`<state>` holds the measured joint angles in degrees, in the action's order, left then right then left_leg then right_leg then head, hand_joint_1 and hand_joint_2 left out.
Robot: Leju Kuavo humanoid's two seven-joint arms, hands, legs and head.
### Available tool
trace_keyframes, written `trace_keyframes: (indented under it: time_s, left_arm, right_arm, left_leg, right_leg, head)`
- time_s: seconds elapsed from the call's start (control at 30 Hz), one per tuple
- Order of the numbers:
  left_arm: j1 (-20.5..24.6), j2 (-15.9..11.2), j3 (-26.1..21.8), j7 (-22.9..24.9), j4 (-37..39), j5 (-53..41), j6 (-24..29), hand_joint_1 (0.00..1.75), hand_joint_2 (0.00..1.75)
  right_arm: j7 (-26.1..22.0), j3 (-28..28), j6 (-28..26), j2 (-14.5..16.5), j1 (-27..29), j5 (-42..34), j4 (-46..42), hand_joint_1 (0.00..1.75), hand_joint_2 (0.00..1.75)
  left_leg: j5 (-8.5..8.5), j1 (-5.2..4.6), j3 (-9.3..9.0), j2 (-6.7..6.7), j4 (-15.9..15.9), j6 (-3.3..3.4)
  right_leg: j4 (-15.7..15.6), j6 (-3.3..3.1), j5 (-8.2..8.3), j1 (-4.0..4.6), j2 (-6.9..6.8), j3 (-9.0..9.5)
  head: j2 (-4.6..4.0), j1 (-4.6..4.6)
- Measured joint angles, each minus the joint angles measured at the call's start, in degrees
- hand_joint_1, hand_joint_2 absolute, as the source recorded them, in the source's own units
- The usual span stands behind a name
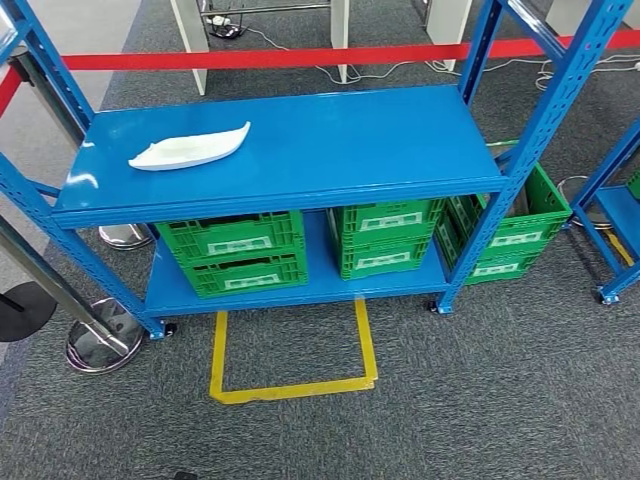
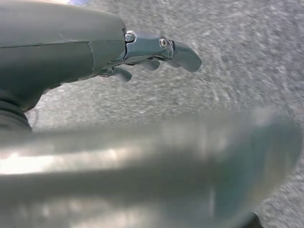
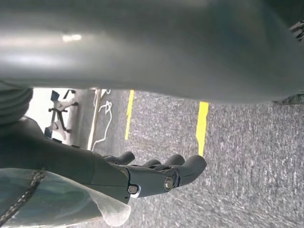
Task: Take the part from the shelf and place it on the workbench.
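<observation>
The part (image 1: 189,151) is a long white boat-shaped piece with pointed ends. It lies flat on the left half of the top board of the blue shelf (image 1: 340,140), right in front of me. My left hand (image 2: 154,52) hangs over grey carpet in the left wrist view, its fingers stretched out and holding nothing. In the right wrist view my right hand (image 3: 157,173) also hangs over the carpet, fingers extended and loosely apart, with nothing in it.
Green crates (image 1: 234,255) (image 1: 385,235) stand on the lower board, and another crate (image 1: 506,235) sits behind the right post. A yellow tape square (image 1: 294,385) marks the floor before the shelf. A stanchion base (image 1: 102,345) stands at left, a second blue rack (image 1: 619,210) at right.
</observation>
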<state>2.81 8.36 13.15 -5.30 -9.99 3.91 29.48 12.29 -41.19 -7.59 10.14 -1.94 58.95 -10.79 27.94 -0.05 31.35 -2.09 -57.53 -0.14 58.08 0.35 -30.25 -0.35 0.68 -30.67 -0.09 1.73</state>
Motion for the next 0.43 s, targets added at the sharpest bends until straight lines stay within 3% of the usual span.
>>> trace_keyframes:
  time_s: [0.03, 0.43]
  left_arm:
    - [0.02, 0.03, -0.01, -0.57, 0.00, -0.15, -0.26, 0.00, 1.75]
    - [0.87, 0.04, -0.34, 1.34, 0.00, 0.49, -1.59, 0.00, 1.75]
  right_arm:
    - [-0.16, -0.22, -0.13, 0.00, 0.00, 0.11, -0.01, 0.00, 1.75]
    - [-2.06, -0.44, 1.61, -0.20, -0.16, 1.66, -0.03, 0.00, 1.75]
  left_leg:
    - [0.00, -0.04, 0.00, 0.00, -0.01, 0.00]
    - [0.02, -0.32, 0.00, 0.00, -0.14, 0.05]
  right_leg:
    - [0.00, 0.00, 0.00, -0.06, 0.00, 0.01]
    - [-0.03, 0.10, 0.06, -0.31, 0.00, 0.03]
  head:
    - [0.00, 0.00]
    - [0.00, -0.02]
